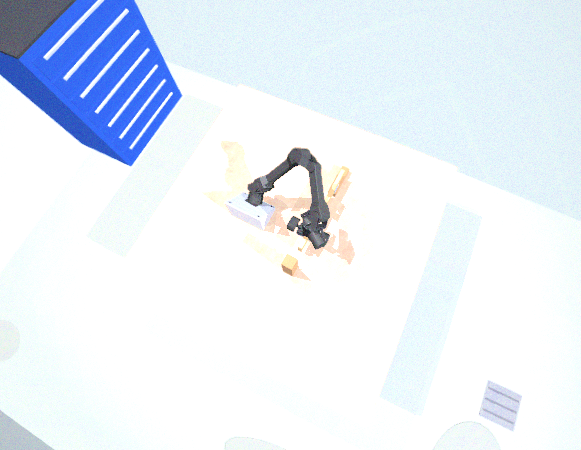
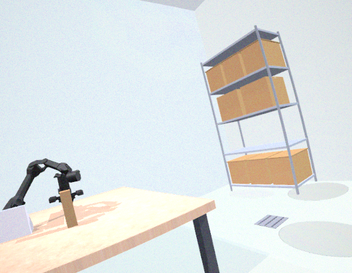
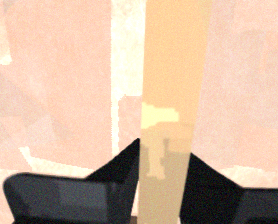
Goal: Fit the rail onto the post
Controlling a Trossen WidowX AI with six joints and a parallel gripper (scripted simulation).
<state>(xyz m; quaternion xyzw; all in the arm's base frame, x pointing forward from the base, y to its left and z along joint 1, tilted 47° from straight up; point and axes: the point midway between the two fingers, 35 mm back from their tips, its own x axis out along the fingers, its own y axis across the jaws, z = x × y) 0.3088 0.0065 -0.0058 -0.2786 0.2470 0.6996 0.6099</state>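
Note:
The wooden post (image 1: 290, 265) (image 2: 68, 210) stands upright on the table. Its two pegs cannot be made out. My gripper (image 1: 307, 233) (image 3: 155, 145) is shut on the rail (image 1: 303, 245) (image 3: 172, 65), with one finger on each side in the wrist view. In the top view the rail's near end shows just beyond the gripper, with a gap between it and the post. The low footboard block (image 1: 339, 185) lies at the rail's far end. The arm hides much of the rail, and the seating in the bracket is unclear. The exterior view shows the gripper behind the post, which hides the rail, so its height and tilt cannot be told.
A pale box-like base (image 1: 251, 212) (image 2: 12, 224) stands beside the post and under the arm's root. The wooden table's front edge (image 2: 139, 233) runs past the post in the exterior view. A blue cabinet (image 1: 97, 75) and a shelf rack with cartons (image 2: 257, 100) stand away from the work.

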